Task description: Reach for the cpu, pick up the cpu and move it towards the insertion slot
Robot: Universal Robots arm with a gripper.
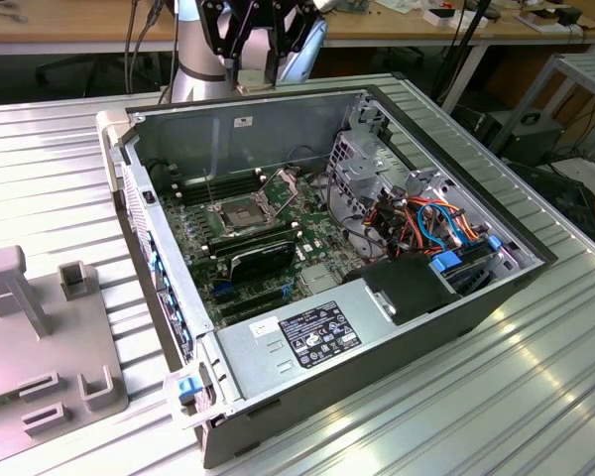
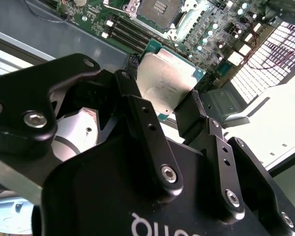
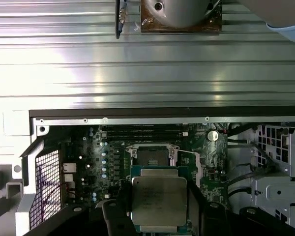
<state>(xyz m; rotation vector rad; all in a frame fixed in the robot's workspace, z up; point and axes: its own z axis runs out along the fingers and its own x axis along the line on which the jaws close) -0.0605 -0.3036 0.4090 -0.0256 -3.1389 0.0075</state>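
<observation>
My gripper is shut on the cpu, a square chip with a silver lid and green edge, one black finger on each of two opposite sides. In the first wrist view the cpu hangs between the fingers just short of the insertion slot. The slot is a silver-framed socket with a dark centre on the green board inside the open computer case. In the exterior view my gripper is high above the case's far wall, well above the slot. In the second wrist view the slot lies beyond the chip.
A black finned block and long memory slots flank the socket. A metal drive cage, coloured cables and a grey power supply crowd the case's right and front. A grey fixture stands on the ribbed table at the exterior view's left.
</observation>
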